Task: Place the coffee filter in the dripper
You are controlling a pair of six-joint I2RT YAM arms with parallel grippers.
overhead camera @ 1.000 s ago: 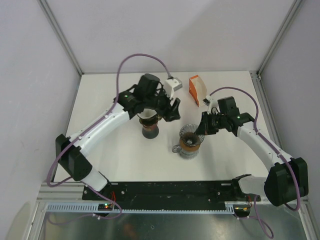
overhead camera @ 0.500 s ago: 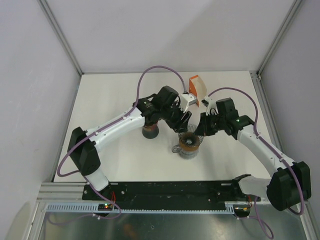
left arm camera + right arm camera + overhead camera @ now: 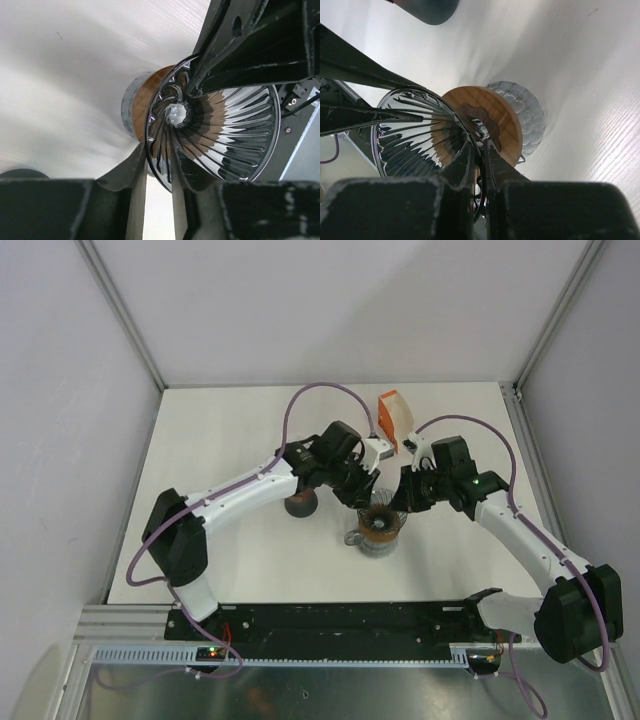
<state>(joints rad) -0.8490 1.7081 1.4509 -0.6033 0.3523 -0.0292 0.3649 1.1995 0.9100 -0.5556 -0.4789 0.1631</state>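
Note:
The dripper (image 3: 380, 523), a ribbed glass cone with a wooden collar (image 3: 495, 120) on a glass base, stands mid-table. Nothing lies inside the cone (image 3: 220, 130). My left gripper (image 3: 362, 495) has reached its left rim; in the left wrist view its fingertips (image 3: 159, 160) straddle the glass rim and are closing on it from both sides. My right gripper (image 3: 400, 502) is shut on the right rim, one finger inside and one outside (image 3: 480, 145). The coffee filter shows in no view.
A dark cup (image 3: 300, 504) stands left of the dripper, partly under my left arm, and shows at the top of the right wrist view (image 3: 427, 10). An orange-and-white box (image 3: 393, 420) stands behind the dripper. Enclosure walls ring the white table (image 3: 220, 420).
My left arm came down to the dripper and its jaws narrowed onto the rim. The right arm and the dripper stayed put.

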